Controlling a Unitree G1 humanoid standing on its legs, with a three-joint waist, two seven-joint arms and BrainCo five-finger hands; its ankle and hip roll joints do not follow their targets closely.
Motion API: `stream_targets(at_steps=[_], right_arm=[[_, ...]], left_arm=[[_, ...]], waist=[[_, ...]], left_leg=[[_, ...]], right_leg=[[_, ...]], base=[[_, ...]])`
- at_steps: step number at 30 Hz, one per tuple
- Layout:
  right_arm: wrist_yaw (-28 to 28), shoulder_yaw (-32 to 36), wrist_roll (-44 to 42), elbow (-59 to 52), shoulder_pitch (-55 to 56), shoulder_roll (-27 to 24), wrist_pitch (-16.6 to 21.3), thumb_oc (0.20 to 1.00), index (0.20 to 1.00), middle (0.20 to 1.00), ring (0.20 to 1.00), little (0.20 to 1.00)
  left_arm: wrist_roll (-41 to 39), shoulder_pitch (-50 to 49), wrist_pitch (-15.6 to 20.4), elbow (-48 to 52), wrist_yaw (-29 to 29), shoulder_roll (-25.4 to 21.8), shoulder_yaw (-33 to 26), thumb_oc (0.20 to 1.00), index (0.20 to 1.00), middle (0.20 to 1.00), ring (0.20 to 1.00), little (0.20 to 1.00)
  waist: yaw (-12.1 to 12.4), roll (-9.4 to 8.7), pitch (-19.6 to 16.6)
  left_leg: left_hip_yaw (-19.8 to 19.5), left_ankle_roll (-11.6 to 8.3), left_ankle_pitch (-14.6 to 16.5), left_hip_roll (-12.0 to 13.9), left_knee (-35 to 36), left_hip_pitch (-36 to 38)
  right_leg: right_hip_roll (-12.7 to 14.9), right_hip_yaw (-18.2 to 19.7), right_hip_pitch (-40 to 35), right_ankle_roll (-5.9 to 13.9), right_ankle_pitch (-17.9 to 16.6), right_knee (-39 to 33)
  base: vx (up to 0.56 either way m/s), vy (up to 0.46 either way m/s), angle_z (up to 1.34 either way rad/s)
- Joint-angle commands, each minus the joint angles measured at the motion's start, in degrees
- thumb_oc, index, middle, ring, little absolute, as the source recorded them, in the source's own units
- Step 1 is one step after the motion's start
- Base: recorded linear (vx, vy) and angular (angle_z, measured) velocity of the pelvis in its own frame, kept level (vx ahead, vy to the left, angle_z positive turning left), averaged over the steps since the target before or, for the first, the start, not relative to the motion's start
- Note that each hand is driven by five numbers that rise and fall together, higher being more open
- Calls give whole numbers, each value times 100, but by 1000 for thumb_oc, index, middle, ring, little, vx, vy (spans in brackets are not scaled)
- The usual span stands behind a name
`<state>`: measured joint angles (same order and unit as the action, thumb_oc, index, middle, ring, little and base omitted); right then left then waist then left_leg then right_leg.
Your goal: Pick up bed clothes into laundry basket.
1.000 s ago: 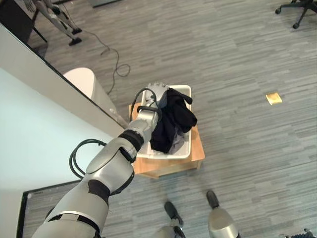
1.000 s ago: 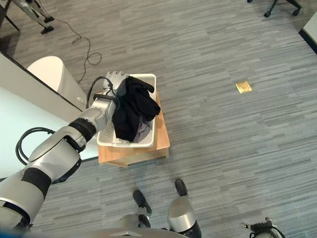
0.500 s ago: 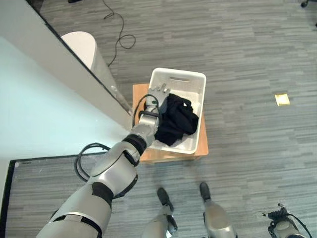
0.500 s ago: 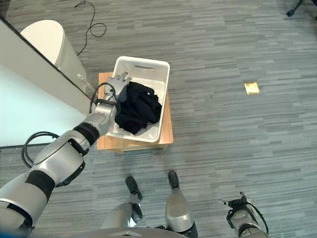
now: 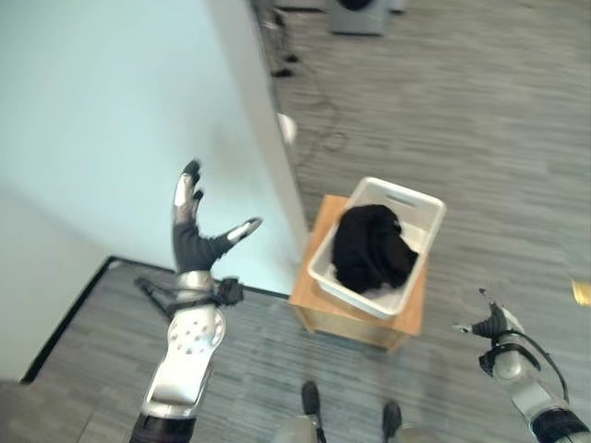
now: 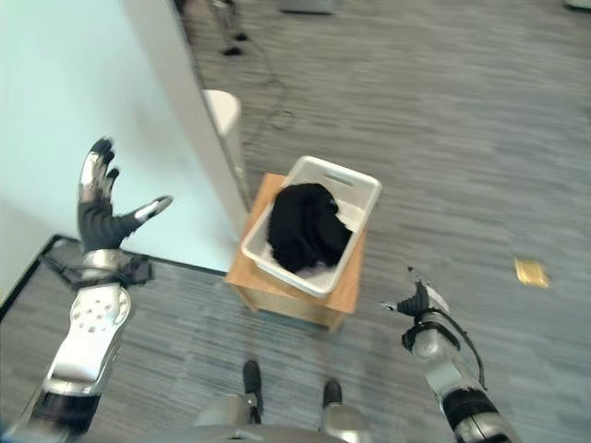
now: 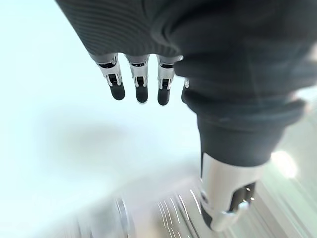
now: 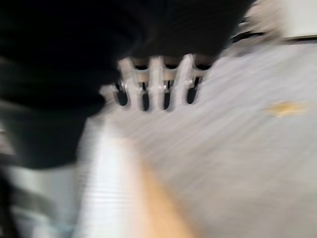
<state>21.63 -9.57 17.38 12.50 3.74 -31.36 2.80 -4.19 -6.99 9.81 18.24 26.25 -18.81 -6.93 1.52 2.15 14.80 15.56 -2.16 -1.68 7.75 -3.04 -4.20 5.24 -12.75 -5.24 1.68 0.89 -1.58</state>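
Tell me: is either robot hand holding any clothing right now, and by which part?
Nothing is held. The left robot hand is raised with fingers spread; the right robot hand hangs empty. The black clothes lie in the laundry basket.

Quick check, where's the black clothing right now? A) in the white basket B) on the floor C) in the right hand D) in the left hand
A: the black clothing lies heaped in the white basket on the wooden stand, while the left hand is raised, open and empty.

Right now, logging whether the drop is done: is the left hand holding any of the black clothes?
No: the left hand is raised open and empty, while the black clothes lie in the white basket.
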Motion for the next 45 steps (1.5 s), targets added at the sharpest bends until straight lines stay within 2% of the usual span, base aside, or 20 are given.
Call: stream_targets(at_steps=[1, 6, 9, 10, 12, 13, 14, 16, 17, 18, 19, 20, 22, 23, 25, 27, 30, 34, 37, 45], right_arm=[[70, 429, 326, -293, -283, -113, 249, 1000, 1000, 1000, 1000, 1000], [-158, 873, 364, -1428, 227, 86, 434, 1000, 1000, 1000, 1000, 1000], [-230, 1142, 27, -1608, 363, 305, 424, 1000, 1000, 1000, 1000, 1000], [-283, 1177, -31, -1651, 403, 290, 427, 1000, 1000, 1000, 1000, 1000], [-453, 1046, -17, -1583, 258, 252, 441, 1000, 1000, 1000, 1000, 1000], [-490, 928, 20, -1510, 61, 256, 420, 1000, 1000, 1000, 1000, 1000], [-554, 827, -3, -1506, -119, 374, 361, 1000, 1000, 1000, 1000, 1000], [-562, 742, 68, -1463, -261, 466, 342, 1000, 1000, 1000, 1000, 1000], [-559, 740, 94, -1461, -260, 535, 338, 1000, 1000, 1000, 1000, 1000], [-531, 696, 80, -1484, -242, 657, 357, 1000, 1000, 1000, 1000, 1000], [-531, 702, 80, -1482, -245, 655, 359, 1000, 1000, 1000, 1000, 1000], [-511, 648, 16, -1437, -219, 690, 371, 1000, 1000, 1000, 1000, 1000], [-484, 448, -15, -1309, -430, 664, 360, 1000, 1000, 1000, 1000, 1000], [-516, 397, -132, -1271, -530, 626, 342, 1000, 1000, 1000, 1000, 1000], [-467, 246, -187, -1022, -720, 591, 214, 1000, 1000, 1000, 1000, 1000], [-572, -33, -214, -1139, -1142, 459, 285, 1000, 1000, 1000, 1000, 1000], [-623, -185, -344, -976, -1491, 416, 300, 1000, 1000, 1000, 1000, 1000], [-585, -255, -530, -817, -1585, 384, 210, 1000, 1000, 1000, 1000, 1000], [-723, -329, -519, -822, -1529, 438, 162, 1000, 1000, 1000, 1000, 1000], [-837, -415, -489, -929, -1370, 527, 209, 1000, 1000, 1000, 1000, 1000]], left_arm=[[-21, 271, 476, -435, 132, -224, -36, 1000, 1000, 1000, 1000, 1000], [-537, -421, 374, -1262, -69, 103, -359, 1000, 1000, 1000, 1000, 1000], [-838, -568, 133, -1815, -534, -4, -65, 1000, 1000, 1000, 1000, 1000], [-900, -713, 106, -1719, -671, 28, -40, 1000, 1000, 1000, 1000, 1000], [-869, -838, 55, -1785, -1006, 36, 39, 1000, 1000, 1000, 1000, 1000], [-949, -765, 53, -1816, -1025, -1, 39, 1000, 1000, 1000, 1000, 1000], [-986, -623, 42, -1841, -1066, -181, 122, 1000, 1000, 1000, 1000, 1000], [-943, -417, 41, -1920, -1090, -490, 174, 1000, 1000, 1000, 1000, 1000], [-904, -409, 27, -1944, -1102, -580, 186, 1000, 1000, 1000, 1000, 1000], [-901, -329, -9, -2073, -1051, -667, 284, 1000, 1000, 1000, 1000, 1000], [-901, -318, -7, -2078, -1049, -666, 290, 1000, 1000, 1000, 1000, 1000], [-834, -197, -95, -2240, -1005, -615, 407, 1000, 1000, 1000, 1000, 1000], [-821, -28, -110, -2383, -979, -515, 471, 1000, 1000, 1000, 1000, 1000], [-914, -11, -118, -2453, -1010, -425, 492, 1000, 1000, 1000, 1000, 1000], [-746, 74, -273, -2570, -817, -418, 475, 1000, 1000, 1000, 1000, 1000], [-956, 128, -35, -2359, -953, -409, 345, 1000, 1000, 1000, 1000, 1000], [-1211, 151, 85, -2369, -952, -345, 263, 1000, 1000, 1000, 1000, 1000], [-1426, 522, 133, -2361, -874, -293, 329, 1000, 1000, 1000, 1000, 1000], [-1324, 457, 63, -2494, -911, -308, 254, 1000, 1000, 1000, 1000, 1000], [-961, 61, -39, -2066, -875, -154, 210, 1000, 1000, 1000, 1000, 1000]], waist=[[-139, -284, 112], [-301, -261, -297], [-686, -298, -662], [-722, -283, -728], [-522, -303, -737], [-510, -370, -608], [-451, -503, -378], [-356, -541, -152], [-332, -473, -155], [-338, -301, -91], [-336, -287, -117], [-289, -310, -36], [-321, -406, 16], [-538, -536, -3], [-655, -628, 10], [-561, -670, -11], [-442, -615, -196], [-587, -554, -36], [-595, -422, -255], [-525, -525, -400]], left_leg=[[46, -506, 429, 752, -1584, 21], [611, -755, 747, 1254, -1876, 1219], [2022, -1129, -35, 2086, -851, 1999], [2088, -1132, -40, 2019, -608, 1924], [1965, -959, 498, 1569, -79, 1823], [1800, -850, 593, 1312, 82, 1771], [1305, -732, 617, 1120, 265, 1514], [816, -510, 254, 972, 500, 1064], [608, -414, 137, 929, 627, 908], [-12, -271, 25, 823, 724, 656], [-18, -272, 0, 836, 730, 614], [-657, -164, -10, 446, 771, 516], [-1260, -154, 66, 65, 804, 466], [-1669, -168, 221, -243, 804, 572], [-2158, -143, 283, -562, 804, 580], [-2243, -105, 418, -674, 751, 668], [-2137, -165, 656, -606, 474, 703], [-379, -314, 471, -192, -207, 153], [-431, -258, 363, -193, 371, 556], [-333, -229, 348, -93, 726, 989]], right_leg=[[366, -507, 549, 274, -247, -255], [440, -1736, 486, 217, -230, -247], [1086, -3077, 735, 237, -494, -100], [1210, -3187, 781, 328, -605, -45], [1784, -3329, 892, 596, -954, 335], [2251, -3240, 1018, 890, -1272, 876], [2464, -2305, 1192, 1219, -1485, 1707], [2304, -1224, 1251, 1307, -1518, 2812], [2123, -948, 1210, 1309, -1439, 3297], [1426, -62, 1265, 1249, -961, 4284], [1414, -69, 1308, 1240, -975, 4287], [616, 545, 1417, 1081, -467, 4545], [188, 789, 1467, 680, 180, 3596], [-300, 1484, 1498, 470, 405, 1976], [-655, 2331, 1485, 445, 62, 808], [-318, 2126, 1249, 488, -371, 500], [-60, 1748, 968, 431, -421, 46], [412, 1055, 533, 516, -453, -256], [353, 1028, 407, 490, -346, -253], [355, 1014, 307, 521, -282, -206]], base=[[-257, -237, 85], [-259, -42, 172], [-443, 297, 264], [-361, 569, 304], [-209, 548, 328], [-211, 455, 219], [-203, 370, 144], [-329, 224, 306], [-271, 311, 393], [-101, 255, 373], [93, 283, 373], [169, 85, 425], [393, -71, 303], [531, -177, 188], [328, -105, 244], [153, -192, 321], [276, -195, 202], [-7, -15, 60], [116, 3, -78], [58, -1, -93]])
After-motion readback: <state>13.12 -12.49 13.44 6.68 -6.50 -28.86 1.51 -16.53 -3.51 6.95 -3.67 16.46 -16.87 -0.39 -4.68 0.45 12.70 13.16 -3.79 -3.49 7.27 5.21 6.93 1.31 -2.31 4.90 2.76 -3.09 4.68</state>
